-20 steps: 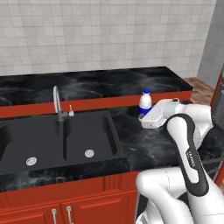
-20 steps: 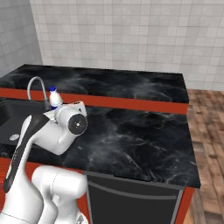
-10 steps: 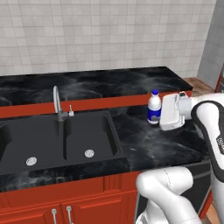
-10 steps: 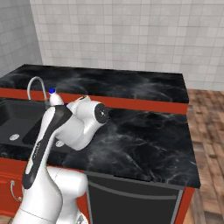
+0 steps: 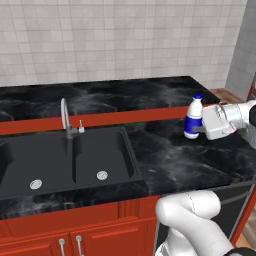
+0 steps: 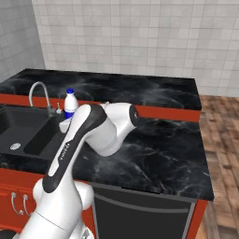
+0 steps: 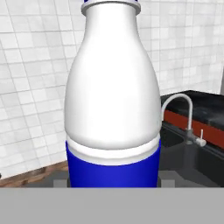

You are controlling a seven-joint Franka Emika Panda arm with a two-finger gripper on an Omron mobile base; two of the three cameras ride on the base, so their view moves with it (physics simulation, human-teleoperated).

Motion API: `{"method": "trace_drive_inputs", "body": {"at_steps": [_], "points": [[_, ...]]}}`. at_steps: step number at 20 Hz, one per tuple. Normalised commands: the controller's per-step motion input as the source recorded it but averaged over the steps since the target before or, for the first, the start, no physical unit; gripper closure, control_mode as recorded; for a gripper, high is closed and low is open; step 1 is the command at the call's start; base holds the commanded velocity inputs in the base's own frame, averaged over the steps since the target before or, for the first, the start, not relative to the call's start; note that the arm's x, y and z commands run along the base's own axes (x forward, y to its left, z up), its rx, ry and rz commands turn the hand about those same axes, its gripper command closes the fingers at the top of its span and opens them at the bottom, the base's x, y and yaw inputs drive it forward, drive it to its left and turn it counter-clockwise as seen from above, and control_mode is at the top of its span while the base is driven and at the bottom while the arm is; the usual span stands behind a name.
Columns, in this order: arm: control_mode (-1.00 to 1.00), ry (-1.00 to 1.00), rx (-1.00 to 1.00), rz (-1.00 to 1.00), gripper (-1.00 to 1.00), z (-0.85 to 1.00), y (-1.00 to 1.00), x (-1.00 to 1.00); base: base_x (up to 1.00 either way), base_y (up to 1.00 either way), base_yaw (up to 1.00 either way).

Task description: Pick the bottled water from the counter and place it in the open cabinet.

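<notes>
The bottled water (image 5: 192, 117), white with a blue cap and a wide blue label, stands upright in my gripper (image 5: 196, 130), which is shut on its label band from the right. It is held near the right part of the black counter (image 5: 165, 160), right of the sink. In the right base view the bottled water (image 6: 70, 103) peeks out behind my white forearm. In the hand view the bottled water (image 7: 112, 100) looms close, with a dark fingertip (image 7: 60, 176) on either side of its blue band. The open cabinet is out of view.
A black double sink (image 5: 65, 160) with a chrome faucet (image 5: 65, 117) lies left of the bottle. A tiled wall (image 5: 125, 40) backs the counter. The counter ends at the right over a wooden floor (image 6: 224, 140). A narrow red strip (image 5: 252, 90) shows at the right edge.
My gripper has carried the bottled water to the right along the counter, away from the sink, and the arm has swung the same way.
</notes>
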Motion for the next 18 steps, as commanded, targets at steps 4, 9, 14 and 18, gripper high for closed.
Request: {"method": "trace_drive_inputs", "body": {"at_steps": [4, 9, 14, 18], "points": [[-1.0, -0.05, 0.0, 0.09, 1.0, 0.24, -0.06, -0.81, 0.0, 0.0, 0.0], [-1.0, -0.04, 0.0, 0.08, 1.0, 0.33, 0.0, -0.83, 0.0, 0.0, 0.0], [-1.0, 0.0, 0.0, 0.03, 1.0, 0.1, -0.01, -0.36, 0.0, 0.0, 0.0], [-1.0, 0.03, 0.0, 0.0, 1.0, -0.08, -0.03, 0.0, 0.0, 0.0, 0.0]]}}
